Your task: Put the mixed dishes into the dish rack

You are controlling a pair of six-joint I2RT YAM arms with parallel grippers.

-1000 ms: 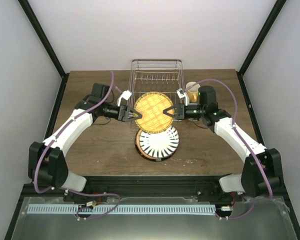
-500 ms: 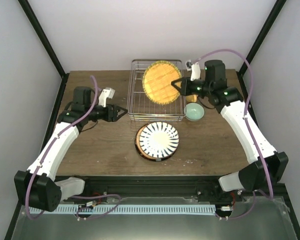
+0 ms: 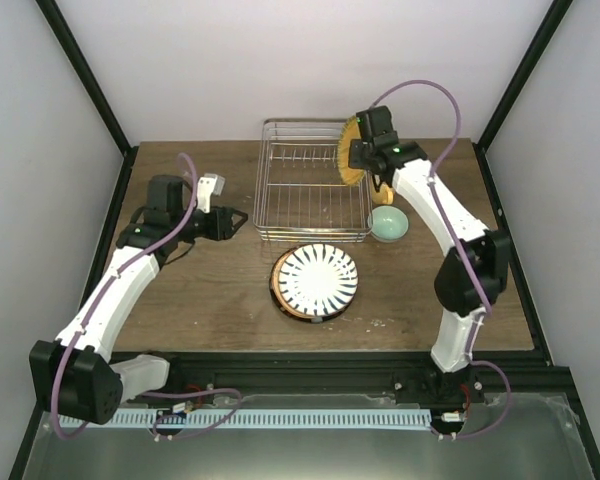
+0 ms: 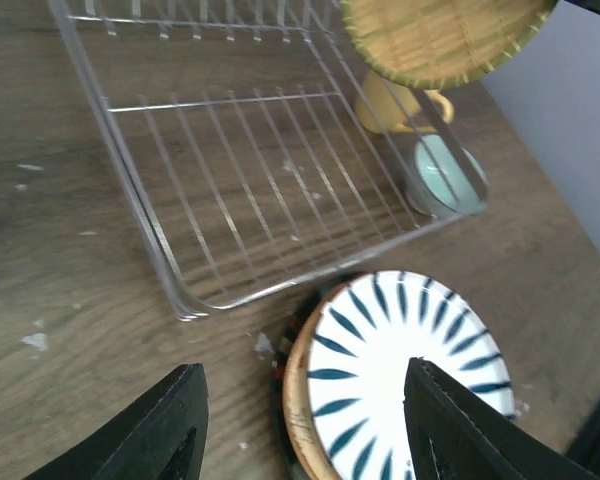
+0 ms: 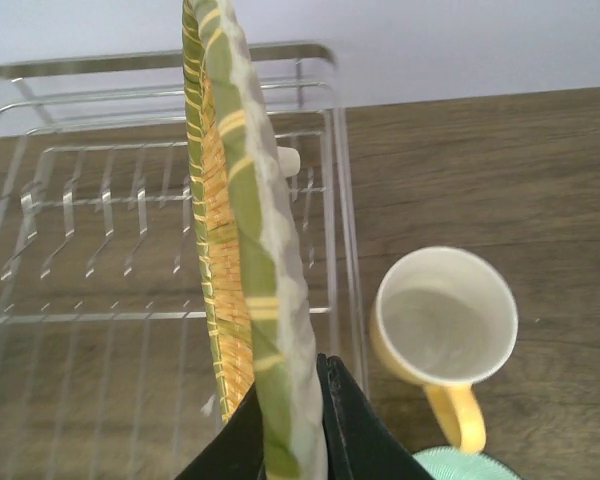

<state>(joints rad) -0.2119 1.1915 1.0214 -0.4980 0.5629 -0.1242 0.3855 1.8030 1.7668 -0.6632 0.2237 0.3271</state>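
Top external: right end effector [image 3: 360,160] clamped on a woven plate [image 3: 348,150], which stands on edge at the 3 o'clock side of the dish rack [image 3: 310,122]. Left end effector [image 3: 235,222] is half open and empty at the rack's 9 o'clock. A striped plate [image 3: 318,279] tops a stack at 6 o'clock.
Left wrist: jaws apart above the striped plate.
Right wrist: fingers [image 5: 355,430] pinch the woven rim; a mug [image 5: 445,320] stands outside the rack at 3 o'clock.

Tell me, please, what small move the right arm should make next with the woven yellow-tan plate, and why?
Probably lower it straight down. The right end effector is shut on the woven yellow-tan round plate, which stands on edge above the right side of the silver wire dish rack, its bottom rim apparently not yet seated between the upright divider prongs.
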